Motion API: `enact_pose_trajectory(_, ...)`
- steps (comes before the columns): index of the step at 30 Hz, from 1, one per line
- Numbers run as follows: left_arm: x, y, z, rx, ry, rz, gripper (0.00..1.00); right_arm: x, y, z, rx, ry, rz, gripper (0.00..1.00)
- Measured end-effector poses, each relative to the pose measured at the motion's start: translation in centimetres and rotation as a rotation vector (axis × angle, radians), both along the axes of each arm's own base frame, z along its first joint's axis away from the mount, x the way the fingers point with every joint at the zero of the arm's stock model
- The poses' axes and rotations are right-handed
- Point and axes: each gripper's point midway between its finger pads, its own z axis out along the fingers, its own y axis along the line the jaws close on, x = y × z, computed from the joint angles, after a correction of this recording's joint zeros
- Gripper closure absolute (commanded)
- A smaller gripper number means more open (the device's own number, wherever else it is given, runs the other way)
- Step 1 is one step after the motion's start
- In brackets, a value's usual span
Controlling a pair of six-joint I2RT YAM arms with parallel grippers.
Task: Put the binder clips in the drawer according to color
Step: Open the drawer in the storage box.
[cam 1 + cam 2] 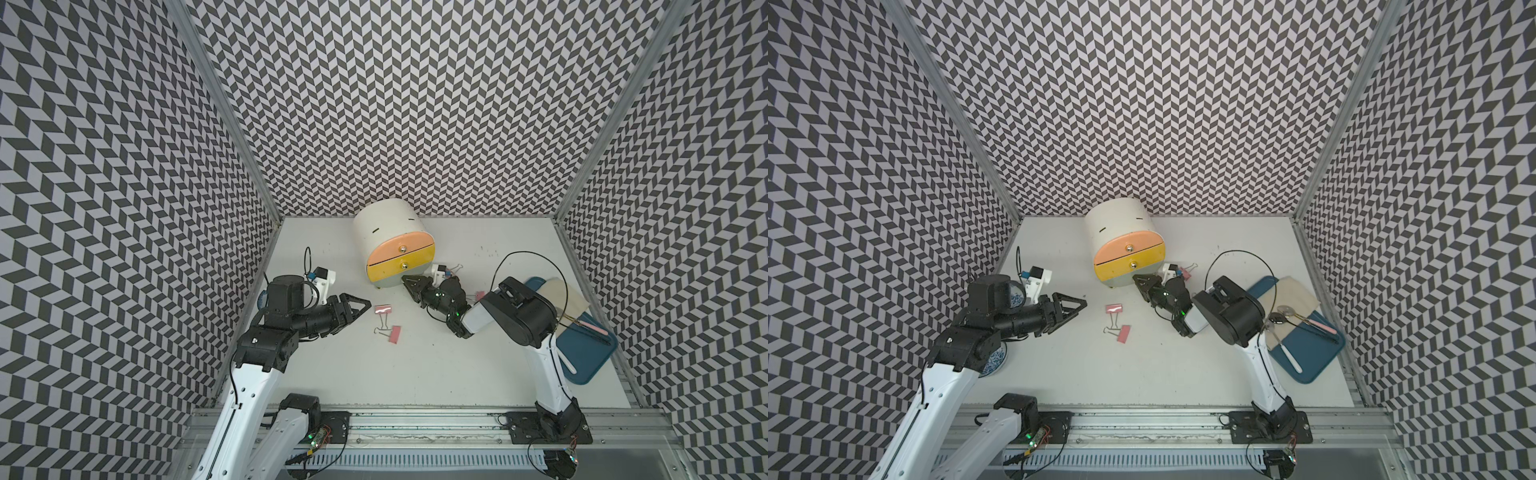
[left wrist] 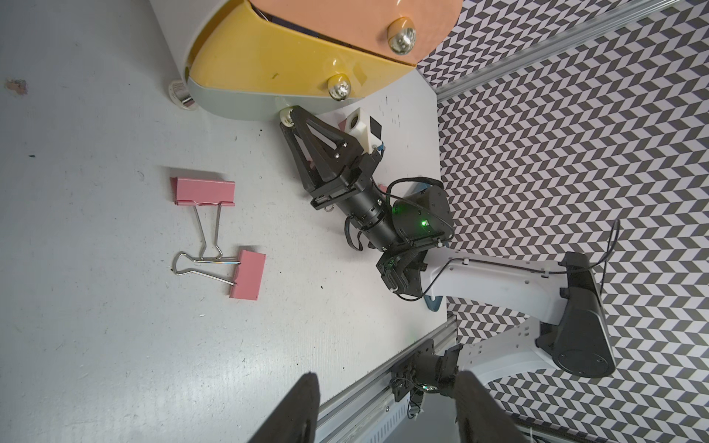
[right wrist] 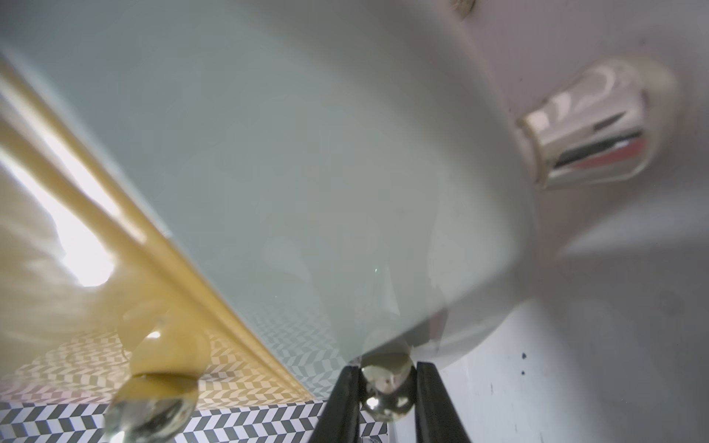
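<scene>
The white round drawer unit stands at the back, with an orange, a yellow and a grey drawer front, all shut. My right gripper is shut on the grey bottom drawer's silver knob, a finger on each side of it. Two pink binder clips lie on the table in front of the unit, their wire handles crossing. My left gripper hangs open and holding nothing just left of them. Another pink binder clip lies behind my right wrist.
A blue tray with a cloth, spoons and a pink-handled tool sits at the right edge. A blue-patterned plate lies under my left arm. Chevron walls close in three sides; a metal rail runs along the front.
</scene>
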Motion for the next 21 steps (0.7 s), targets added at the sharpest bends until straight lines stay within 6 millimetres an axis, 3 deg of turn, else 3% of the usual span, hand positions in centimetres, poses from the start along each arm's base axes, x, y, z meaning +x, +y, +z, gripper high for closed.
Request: enact_pose_trajectory(21, -1.0, 0.4, 1.4, -0.028, -0.037, 0.039, 0.4, -4.4, -2.2, 0.1, -0.039, 0.021, 0.047, 0.78)
